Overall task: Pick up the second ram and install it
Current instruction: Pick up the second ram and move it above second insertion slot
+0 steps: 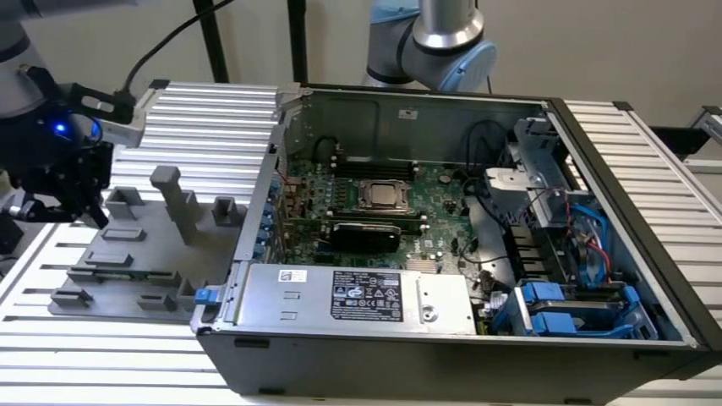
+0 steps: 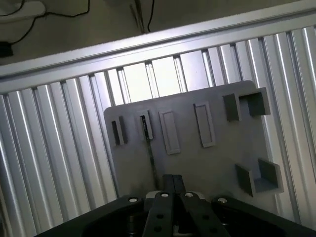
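A thin dark strip seen edge-on, which looks like the second ram (image 2: pixel 151 159), stands in the grey fixture plate (image 2: pixel 197 163), running from a small slot holder (image 2: pixel 144 126) toward my gripper. My gripper (image 2: pixel 173 183) hangs above the plate with its fingers pressed together, just beside that strip, and I see nothing between them. In the exterior view the gripper (image 1: pixel 51 203) is at the left, over the far left part of the fixture plate (image 1: pixel 141 258), well away from the open computer case (image 1: pixel 451 254).
The case lies open with the green motherboard (image 1: pixel 434 190), the square CPU socket (image 1: pixel 384 196), a black oblong card (image 1: pixel 361 233) and the silver power supply (image 1: pixel 350 296). Grey posts (image 1: pixel 172 199) rise from the fixture. Ribbed aluminium table (image 1: pixel 215 118) surrounds it all.
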Robot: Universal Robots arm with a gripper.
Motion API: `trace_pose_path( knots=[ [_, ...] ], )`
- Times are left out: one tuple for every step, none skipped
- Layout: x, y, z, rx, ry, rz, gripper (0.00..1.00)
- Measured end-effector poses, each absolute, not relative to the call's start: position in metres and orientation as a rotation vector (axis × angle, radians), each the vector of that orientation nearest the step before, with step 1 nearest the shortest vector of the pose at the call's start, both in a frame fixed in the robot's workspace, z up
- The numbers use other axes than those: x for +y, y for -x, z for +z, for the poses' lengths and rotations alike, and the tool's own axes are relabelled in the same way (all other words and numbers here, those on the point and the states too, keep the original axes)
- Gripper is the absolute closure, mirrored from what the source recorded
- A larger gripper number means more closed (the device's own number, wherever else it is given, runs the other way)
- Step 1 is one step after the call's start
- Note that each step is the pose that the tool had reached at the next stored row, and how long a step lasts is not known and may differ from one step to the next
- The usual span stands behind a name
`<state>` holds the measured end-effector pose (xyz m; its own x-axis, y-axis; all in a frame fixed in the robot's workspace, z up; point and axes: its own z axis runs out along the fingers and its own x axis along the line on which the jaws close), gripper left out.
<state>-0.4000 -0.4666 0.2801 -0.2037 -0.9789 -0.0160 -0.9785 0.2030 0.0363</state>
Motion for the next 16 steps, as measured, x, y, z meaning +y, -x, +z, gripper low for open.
trace_pose_path(
  knots=[
    [-0.467, 0.4, 0.28, -2.414, -1.993, -0.059, 1.0],
    [-0.467, 0.4, 0.279, -2.4, -2.009, -0.059, 1.0],
    [-0.467, 0.4, 0.278, -2.387, -2.023, -0.058, 1.0],
    [-0.467, 0.4, 0.277, -2.375, -2.036, -0.057, 1.0],
    [-0.467, 0.4, 0.276, -2.364, -2.048, -0.057, 1.0],
    [-0.467, 0.4, 0.275, -2.354, -2.058, -0.056, 1.0],
    [-0.467, 0.4, 0.273, -2.346, -2.067, -0.055, 1.0],
    [-0.467, 0.4, 0.272, -2.338, -2.075, -0.054, 1.0],
    [-0.467, 0.399, 0.27, -2.331, -2.082, -0.053, 1.0],
    [-0.467, 0.399, 0.269, -2.325, -2.088, -0.052, 1.0],
    [-0.467, 0.398, 0.267, -2.319, -2.093, -0.051, 1.0],
    [-0.467, 0.398, 0.265, -2.314, -2.099, -0.05, 1.0],
    [-0.468, 0.397, 0.263, -2.308, -2.104, -0.049, 1.0],
    [-0.468, 0.396, 0.262, -2.302, -2.11, -0.048, 1.0],
    [-0.468, 0.396, 0.261, -2.297, -2.115, -0.047, 1.0],
    [-0.468, 0.396, 0.259, -2.29, -2.122, -0.046, 1.0]
  ],
)
